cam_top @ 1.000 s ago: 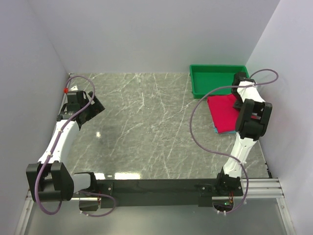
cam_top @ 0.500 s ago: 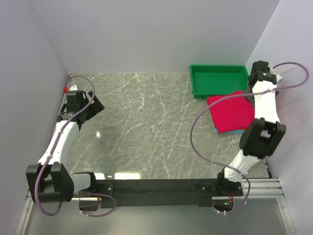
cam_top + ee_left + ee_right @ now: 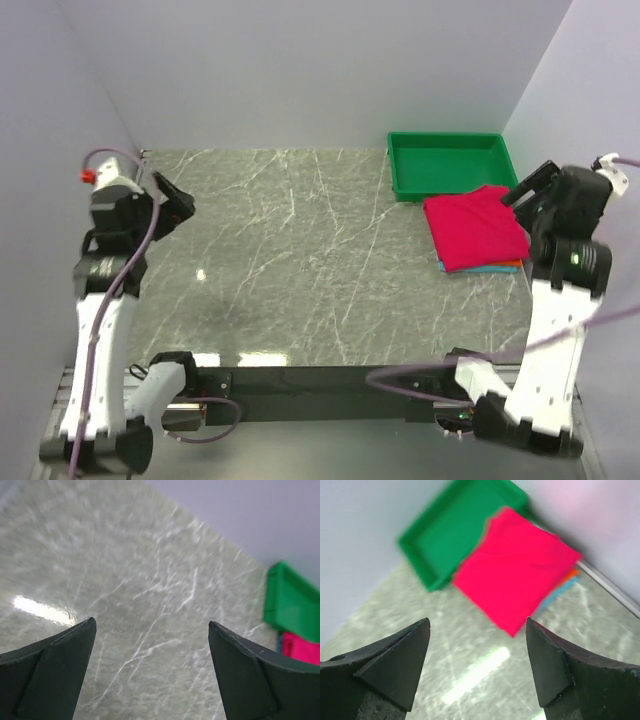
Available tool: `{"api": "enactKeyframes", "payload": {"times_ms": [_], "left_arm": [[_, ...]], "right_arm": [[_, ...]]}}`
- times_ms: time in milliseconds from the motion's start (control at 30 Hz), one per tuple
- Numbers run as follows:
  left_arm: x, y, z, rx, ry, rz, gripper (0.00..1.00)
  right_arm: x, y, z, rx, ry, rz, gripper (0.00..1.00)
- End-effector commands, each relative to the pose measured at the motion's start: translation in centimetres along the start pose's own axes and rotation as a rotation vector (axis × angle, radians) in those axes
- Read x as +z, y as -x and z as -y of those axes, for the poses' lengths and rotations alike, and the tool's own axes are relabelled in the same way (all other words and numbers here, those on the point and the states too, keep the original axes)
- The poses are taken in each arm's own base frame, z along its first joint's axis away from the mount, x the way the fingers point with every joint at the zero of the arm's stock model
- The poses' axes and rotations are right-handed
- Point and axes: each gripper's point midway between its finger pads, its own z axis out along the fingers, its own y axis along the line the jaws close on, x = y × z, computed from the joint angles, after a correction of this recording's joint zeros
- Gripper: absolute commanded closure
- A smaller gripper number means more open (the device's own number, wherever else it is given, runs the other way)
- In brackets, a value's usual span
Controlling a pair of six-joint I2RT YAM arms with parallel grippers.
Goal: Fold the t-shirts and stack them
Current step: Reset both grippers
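Marble table [image 3: 300, 260] with open room to the left; both arms high, the stacking seemingly done.
Green tray [image 3: 445, 170] sits far right. The t-shirts [image 3: 475, 228] lie stacked before it, a crimson-pink corner over its front rim, with the orange edge [image 3: 572, 573] and teal edge [image 3: 555, 597] peeking out. Left gripper [image 3: 151, 624] and right gripper [image 3: 477, 622] gape empty. Squaring those edges wants an approach from the open left, away from the right wall [image 3: 590, 120].

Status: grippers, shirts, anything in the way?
Left gripper open, empty. Right gripper open, empty, touching nothing. Pink shirt tops orange and teal, folded. Pink corner laps the green tray rim.
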Motion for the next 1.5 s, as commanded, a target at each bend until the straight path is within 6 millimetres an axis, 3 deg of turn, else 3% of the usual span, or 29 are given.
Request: {"api": "enactKeyframes", "payload": {"times_ms": [0,67,100,167,200,333,367,467,567,767,933,1233,1467], "left_arm": [[-6.8,4.6,0.8,-0.027,0.005,0.168,0.01],[-10.5,5.8,0.3,-0.049,0.02,0.254,0.01],[-11.7,6.1,0.0,-0.058,0.025,0.289,0.01],[-14.6,6.5,-1.3,-0.116,0.065,0.364,0.01],[-15.1,6.2,-1.7,-0.137,0.075,0.366,0.01],[-16.0,4.4,-2.7,-0.196,0.057,0.372,0.01],[-16.0,4.1,-2.7,-0.194,0.055,0.365,0.01],[-16.0,3.4,-3.1,-0.164,0.056,0.344,0.0],[-15.8,2.6,-3.6,-0.134,0.065,0.323,0.0],[-16.2,1.6,-3.6,-0.118,0.009,0.326,0.01],[-16.1,1.8,-3.7,-0.122,-0.016,0.375,0.0],[-13.5,0.5,-3.0,-0.116,-0.094,0.396,0.01],[-12.6,1.1,-3.0,-0.097,-0.127,0.492,0.01]], "right_arm": [[-3.9,0.3,-2.9,0.014,0.185,0.053,0.16],[-5.6,0.5,-2.7,-0.004,0.194,0.1,0.16],[-7.6,0.3,-2.8,-0.014,0.25,0.131,0.16],[-9.1,1.1,-1.5,0.0,0.242,0.216,0.13],[-11.0,0.6,-1.1,0.003,0.307,0.239,0.12],[-12.9,-0.3,1.2,0.025,0.37,0.31,0.09],[-14.3,0.1,2.1,0.06,0.412,0.364,0.09],[-14.3,-1.5,3.2,0.061,0.457,0.394,0.09],[-14.9,-1.8,3.6,0.074,0.505,0.429,0.08],[-14.3,-2.6,2.4,0.06,0.559,0.43,0.08],[-13.6,-2.9,1.7,0.043,0.567,0.425,0.07],[-12.1,-3.5,1.0,0.019,0.543,0.407,0.07],[-11.0,-4.4,0.3,0.006,0.551,0.39,0.06]]}}
